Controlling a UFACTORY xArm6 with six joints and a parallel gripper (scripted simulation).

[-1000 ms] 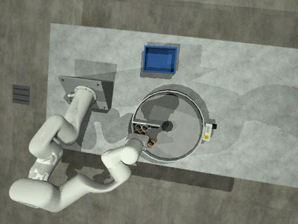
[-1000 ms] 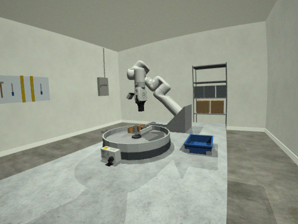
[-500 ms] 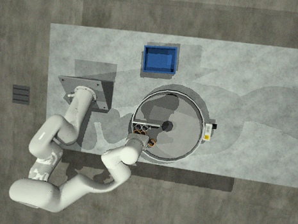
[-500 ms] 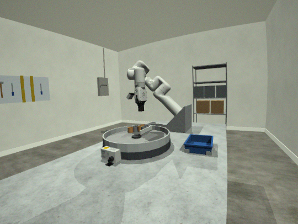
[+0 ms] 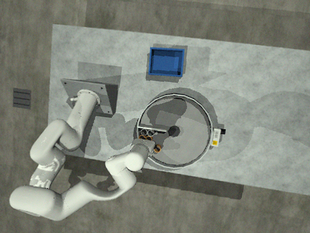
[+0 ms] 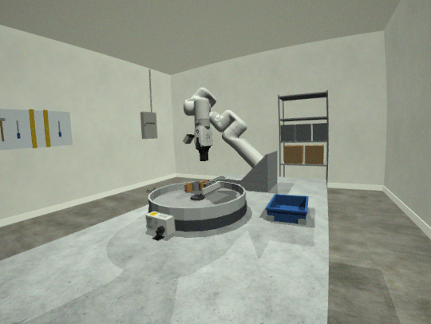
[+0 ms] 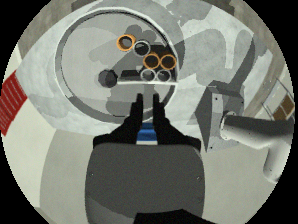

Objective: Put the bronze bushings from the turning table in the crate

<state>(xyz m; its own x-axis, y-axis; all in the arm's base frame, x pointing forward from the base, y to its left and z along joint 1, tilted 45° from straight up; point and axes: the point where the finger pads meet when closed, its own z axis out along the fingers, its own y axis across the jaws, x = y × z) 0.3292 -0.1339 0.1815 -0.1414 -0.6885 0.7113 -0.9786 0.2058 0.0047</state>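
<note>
My gripper (image 6: pixel 203 160) (image 7: pixel 148 100) hangs high above the turning table (image 5: pixel 193 136) (image 6: pixel 207 214) (image 7: pixel 80 62), with a narrow, empty gap between its fingers. In the wrist view, two bronze bushings (image 7: pixel 144 61) (image 7: pixel 175 62) stand side by side, and a third bronze bushing (image 7: pixel 118 43) stands apart, beside a steel bushing (image 7: pixel 142 41). Two more steel bushings (image 7: pixel 141 75) (image 7: pixel 170 76) stand along the bar. In the top view the gripper body hides the steel bushing farther from the bar. The blue crate (image 5: pixel 149 61) (image 6: pixel 285 215) shows no bushings; the wrist view shows part of it between the fingers.
A pale bar (image 5: pixel 150 128) (image 6: pixel 211 190) (image 7: pixel 145 83) runs from the turning table's rim towards its dark hub (image 5: pixel 173 131) (image 7: pixel 107 78). The table's raised rim surrounds the bushings. A control box (image 5: pixel 216 137) (image 6: pixel 160 223) sits outside the rim. The arm's slanted mount (image 5: pixel 111 92) (image 6: pixel 267 175) stands on the bench.
</note>
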